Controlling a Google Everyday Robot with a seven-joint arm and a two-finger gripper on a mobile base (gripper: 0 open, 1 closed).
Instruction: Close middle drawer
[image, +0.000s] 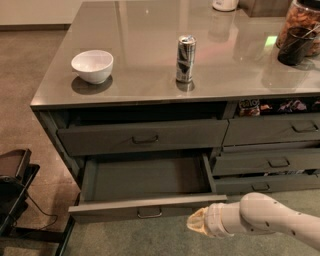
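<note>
1. Middle drawer (110, 206): dark grey-brown front, paler grey inside.
2. Bowl (92, 65): plain white.
3. Can (185, 59): silver with black markings.
4. Gripper (196, 223), at five o'clock of the drawer: cream, on a white arm (280, 225).

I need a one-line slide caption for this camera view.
Gripper at front corner of the open middle drawer; bowl and can on counter.

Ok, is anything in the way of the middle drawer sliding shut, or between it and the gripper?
Nothing visible. The middle drawer is pulled out and its inside is bare, so nothing blocks its way in. The gripper sits low by the right end of the drawer front, with no object between them.
</note>
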